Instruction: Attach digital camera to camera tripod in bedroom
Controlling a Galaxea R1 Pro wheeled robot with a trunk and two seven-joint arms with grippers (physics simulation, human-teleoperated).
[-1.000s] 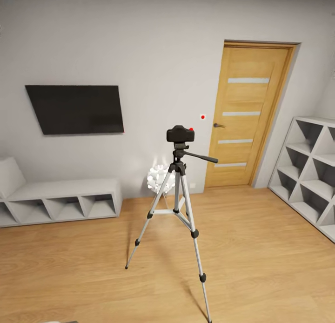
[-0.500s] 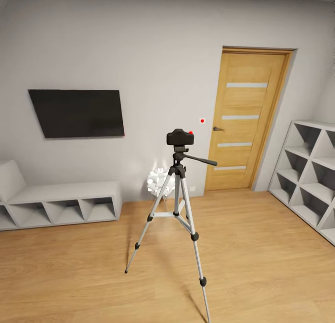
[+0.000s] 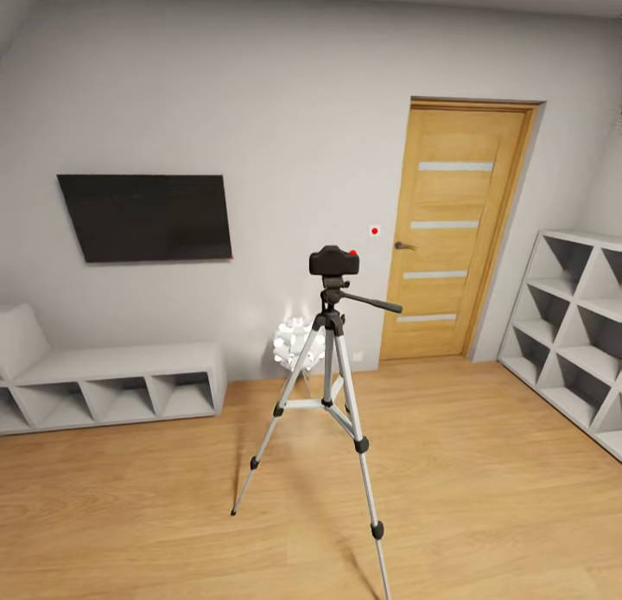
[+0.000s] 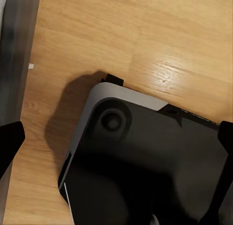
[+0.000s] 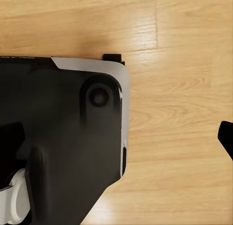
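Head view has tilted up and pulled back a little over the last second: door (image 3: 455, 228), TV (image 3: 147, 217) and tripod (image 3: 326, 384) all sit lower in frame, and more of the ceiling edge shows at top. Whole picture shifted together, so this is camera motion, not the things moving. Camera (image 3: 333, 260) sits on top of the tripod head, red button up, same relation to the head and the pan handle as before. Tripod stands on the wood floor (image 3: 484, 496), three legs spread, in front of the white wall, between the low bench (image 3: 112, 371) and the door; white cube shelf (image 3: 574, 319) off to the right. Judgement: camera looks mounted, task at or near completion, robot seems to be backing off or straightening up. Whether the mount is truly locked cannot be told from here. Left gripper (image 4: 116, 152): wrist view looks straight down at floor and the robot's dark base (image 4: 141, 162); fingertips (image 4: 9, 140) show at opposite edges of the frame, wide apart, nothing between them, so released and empty. Right gripper: one dark fingertip (image 5: 227, 137) at the frame edge over bare floor, the other not clearly made out; spread cannot be told. It touches nothing visible.
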